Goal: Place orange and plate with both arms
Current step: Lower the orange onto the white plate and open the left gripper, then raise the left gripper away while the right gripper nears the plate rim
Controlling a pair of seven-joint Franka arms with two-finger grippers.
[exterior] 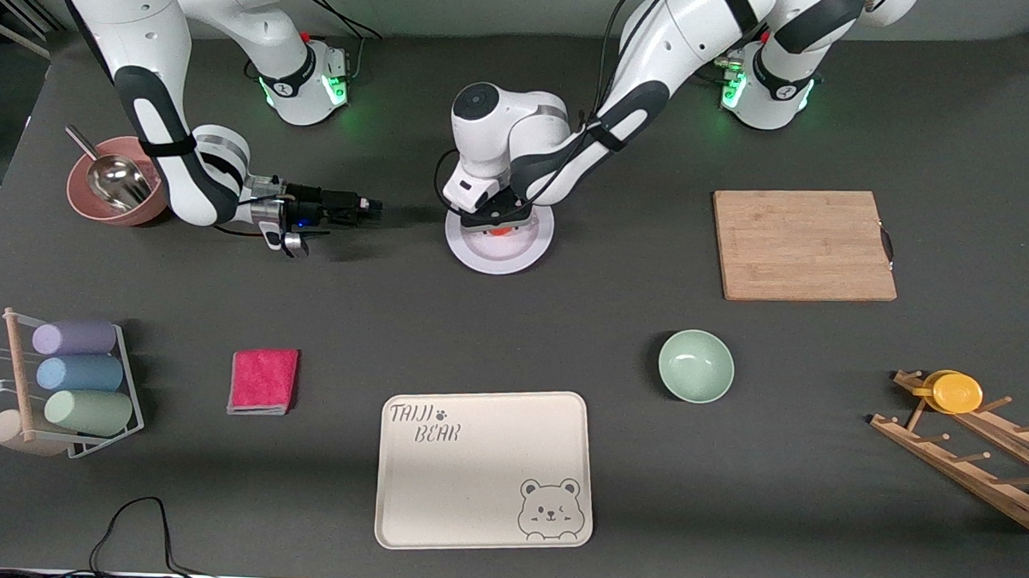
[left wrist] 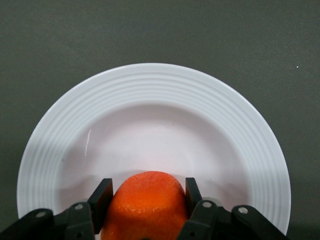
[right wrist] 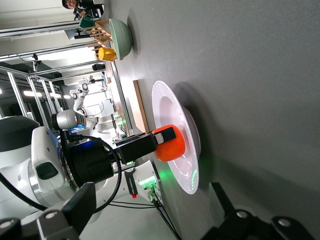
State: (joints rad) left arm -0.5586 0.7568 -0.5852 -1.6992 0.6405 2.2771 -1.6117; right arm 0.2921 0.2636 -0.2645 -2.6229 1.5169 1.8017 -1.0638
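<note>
Orange: the orange (left wrist: 145,205) sits between the left gripper's (left wrist: 145,200) two fingers, which pinch it from either side, directly over the plate's well.
Plate: the plate (exterior: 481,255) lies flat on the dark table, roughly midway between the two arm bases and farther from the front camera than the cream tray (exterior: 438,526).
Orange against plate: in the right wrist view the fruit (right wrist: 167,145) looks to be touching the plate (right wrist: 172,110) or hanging just above it; from that slant I cannot tell which.
Left claw: pressed onto the orange, coming straight down over the plate, so letting go should leave the fruit inside the rim and off the table.
Right claw: the right gripper (exterior: 372,205) hangs level above the table, just beside the plate on the side toward the right arm's end of the table, fingers spread and holding nothing, pointing at the plate's rim.
Nearer arm: for the plate's rim the right arm is the one with a clear reach; the left arm stands over the middle of the plate.
What the move turns on: the plate lies straight ahead of the right claw along its pointing line, with the claw well above rim height, I would judge.
</note>
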